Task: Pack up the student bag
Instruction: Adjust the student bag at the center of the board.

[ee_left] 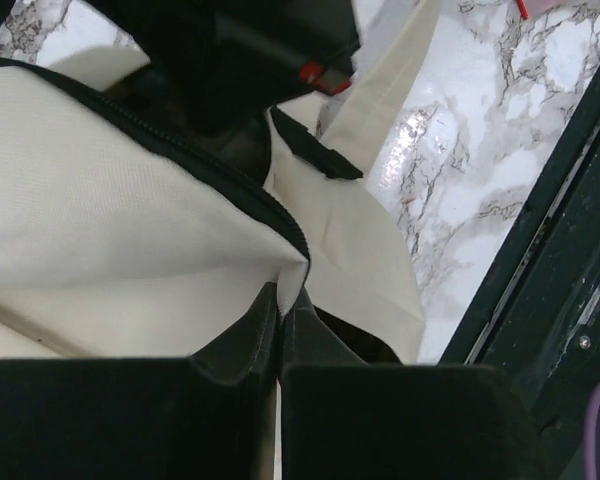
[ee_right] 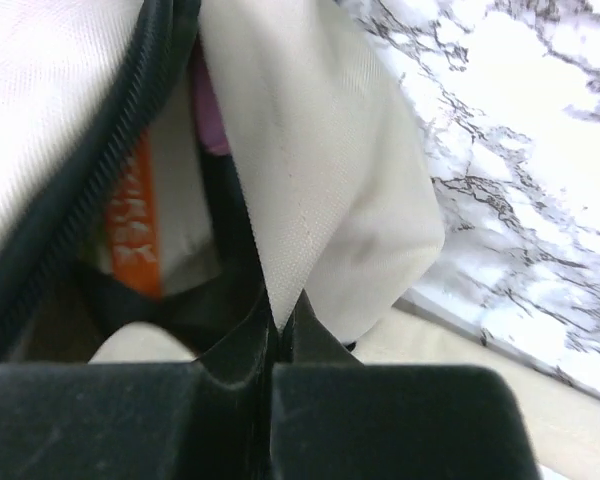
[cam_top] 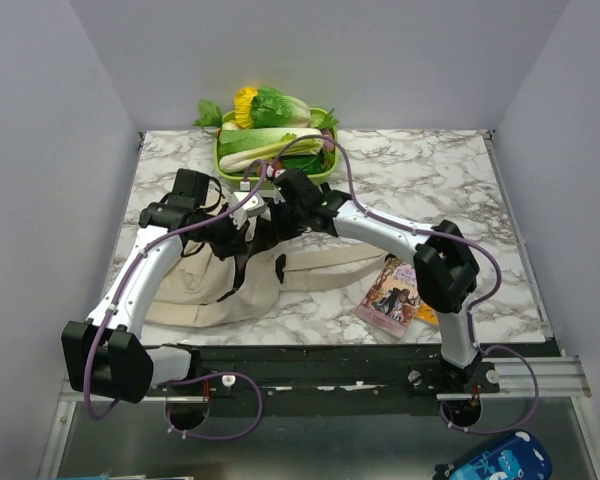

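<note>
The student bag (cam_top: 202, 290) is a cream canvas backpack with black zip and buckles, lying at the left front of the marble table, a wide strap (cam_top: 325, 268) trailing right. My left gripper (cam_top: 212, 222) is shut on the bag's cream fabric by the zip edge (ee_left: 280, 300). My right gripper (cam_top: 270, 208) is shut on another fold of the bag's fabric (ee_right: 280, 310). Both hold the bag's top up between them. Inside the opening, the right wrist view shows something orange (ee_right: 135, 215) and something pink (ee_right: 208, 105).
A book with a pink illustrated cover (cam_top: 392, 293) lies right of the strap near the front edge. A green tray (cam_top: 220, 160) of toy vegetables stands at the back centre. A blue patterned object (cam_top: 495, 462) lies below the table at front right.
</note>
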Robot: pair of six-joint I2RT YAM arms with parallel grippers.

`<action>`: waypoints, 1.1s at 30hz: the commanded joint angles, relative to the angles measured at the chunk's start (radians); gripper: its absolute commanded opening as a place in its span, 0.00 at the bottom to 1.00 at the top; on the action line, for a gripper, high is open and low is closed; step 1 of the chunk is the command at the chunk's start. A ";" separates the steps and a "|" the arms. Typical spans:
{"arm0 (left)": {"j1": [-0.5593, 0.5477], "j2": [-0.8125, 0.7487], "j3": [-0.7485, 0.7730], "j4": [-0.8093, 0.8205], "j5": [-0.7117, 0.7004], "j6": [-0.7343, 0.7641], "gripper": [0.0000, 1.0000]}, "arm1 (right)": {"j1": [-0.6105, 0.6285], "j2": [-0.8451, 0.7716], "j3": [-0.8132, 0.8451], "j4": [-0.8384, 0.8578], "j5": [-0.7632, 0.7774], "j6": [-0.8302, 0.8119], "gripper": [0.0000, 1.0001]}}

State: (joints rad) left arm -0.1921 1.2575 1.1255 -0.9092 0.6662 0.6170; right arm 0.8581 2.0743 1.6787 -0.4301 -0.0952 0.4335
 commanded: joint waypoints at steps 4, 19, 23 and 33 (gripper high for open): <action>-0.001 -0.013 -0.010 0.009 0.006 0.018 0.04 | -0.056 -0.180 -0.083 -0.022 -0.136 -0.163 0.01; -0.001 -0.024 0.065 0.000 -0.005 -0.010 0.04 | -0.028 -0.502 -0.499 0.228 -0.115 -0.187 0.94; -0.001 -0.027 0.074 -0.020 -0.010 -0.028 0.04 | -0.028 -0.507 -0.505 0.455 -0.188 -0.113 1.00; -0.001 -0.086 0.023 0.020 -0.020 -0.083 0.04 | -0.022 -0.254 -0.352 0.499 -0.302 -0.088 0.81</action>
State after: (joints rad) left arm -0.1940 1.2064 1.1618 -0.9398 0.6506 0.5659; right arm 0.8257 1.6894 1.2846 0.0422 -0.3225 0.3187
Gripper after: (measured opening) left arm 0.076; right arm 0.935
